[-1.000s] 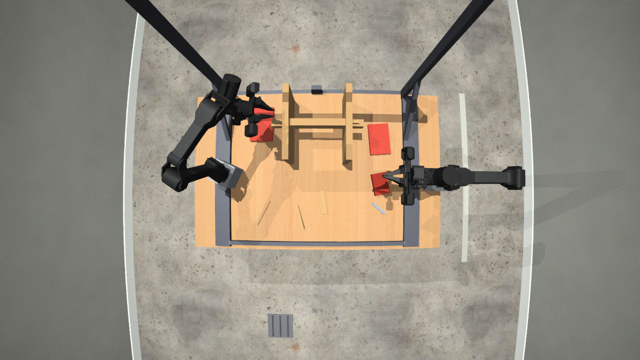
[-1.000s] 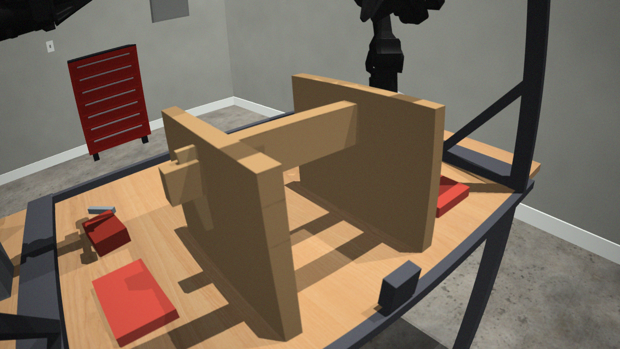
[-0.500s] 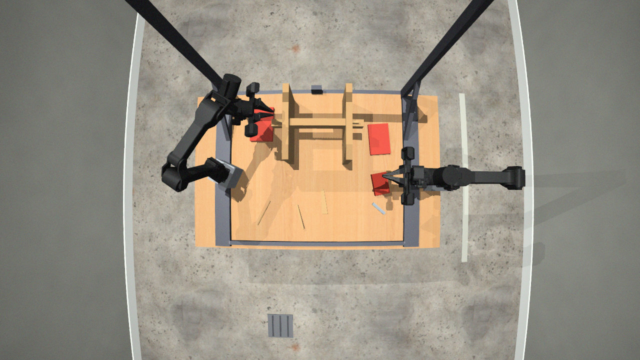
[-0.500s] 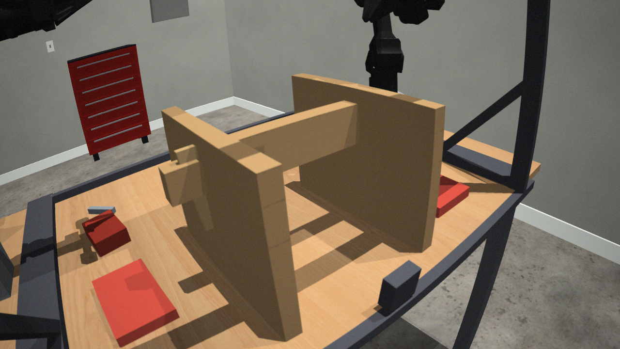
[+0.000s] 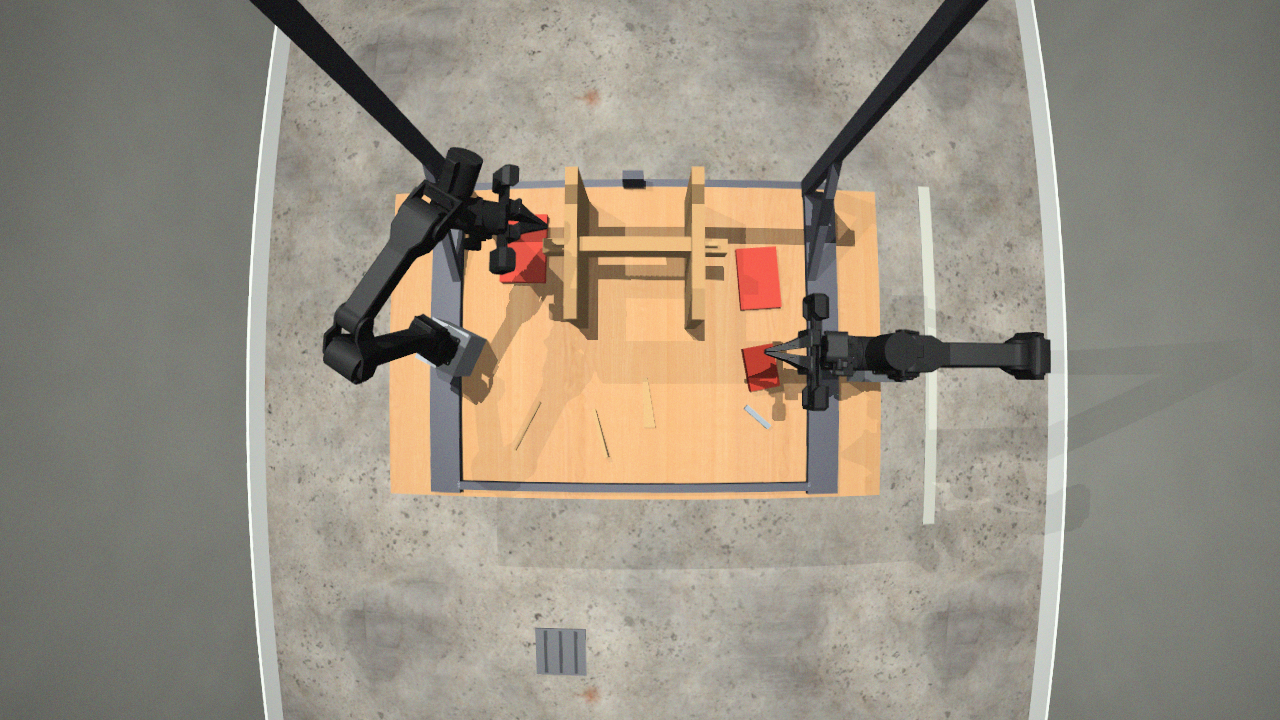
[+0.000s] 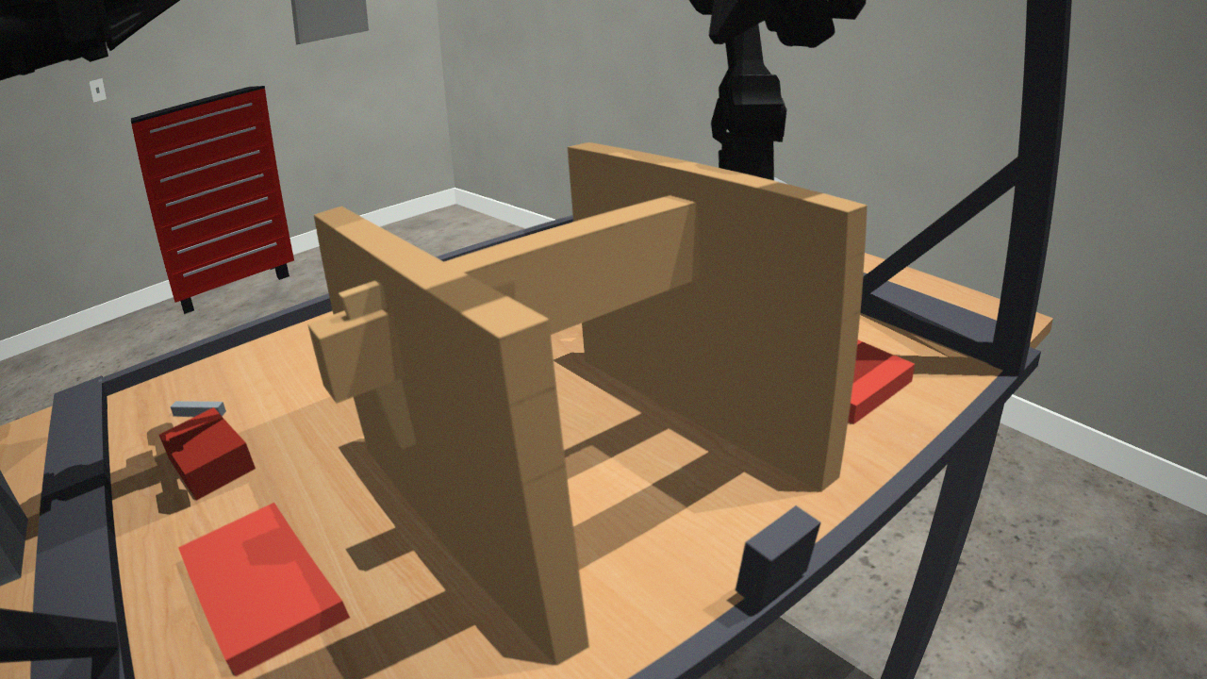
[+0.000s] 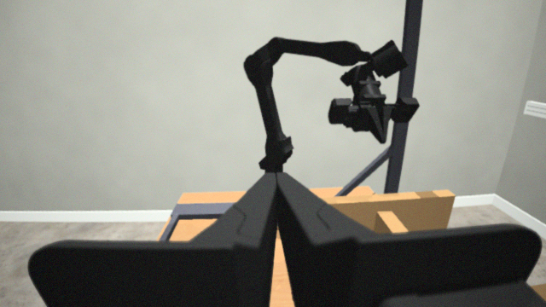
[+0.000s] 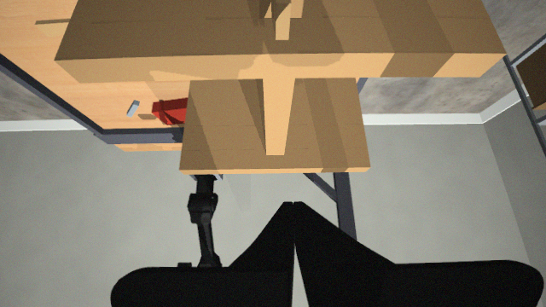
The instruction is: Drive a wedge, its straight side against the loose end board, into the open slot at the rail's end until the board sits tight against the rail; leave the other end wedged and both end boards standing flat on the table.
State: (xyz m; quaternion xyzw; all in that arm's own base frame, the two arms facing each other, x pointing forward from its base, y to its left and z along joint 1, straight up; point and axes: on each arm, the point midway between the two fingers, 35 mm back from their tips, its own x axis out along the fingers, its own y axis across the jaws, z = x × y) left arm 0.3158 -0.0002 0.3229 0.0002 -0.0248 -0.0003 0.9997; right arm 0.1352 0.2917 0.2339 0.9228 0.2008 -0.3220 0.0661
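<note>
Two grippers are seen, and both are clenched, with nothing held. By the left gripper (image 5: pixel 768 351) (image 7: pixel 275 182), a small red block (image 5: pixel 760 376) (image 6: pixel 207 452) is seen below the tips, and a pale blue bar (image 5: pixel 757 417) (image 6: pixel 197 408) is placed near it. Between the grippers, two end boards (image 5: pixel 694 300) (image 5: pixel 571 295) are joined upright by the rail (image 5: pixel 637 246) (image 6: pixel 582 261) (image 8: pixel 279 115); three thin wooden wedges (image 5: pixel 649 407) (image 5: pixel 602 433) (image 5: pixel 528 426) are laid on the table. The right gripper (image 5: pixel 545 223) (image 8: pixel 292 211) (image 7: pixel 383 142) is held near the rail's other end; whether this slot is filled cannot be told.

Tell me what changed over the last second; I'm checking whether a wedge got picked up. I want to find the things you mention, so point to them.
The right fingers (image 5: pixel 533 221) closed together, from slightly apart to shut, with nothing between them. Nothing was taken hold of or let go. The left fingers (image 5: pixel 790 348), both end boards (image 5: pixel 698 205) (image 6: pixel 717 338) (image 8: pixel 320 64), the rail (image 5: pixel 635 243) (image 6: pixel 590 253) (image 8: pixel 279 115) and loose wedges (image 5: pixel 650 413) show no visible change.
</note>
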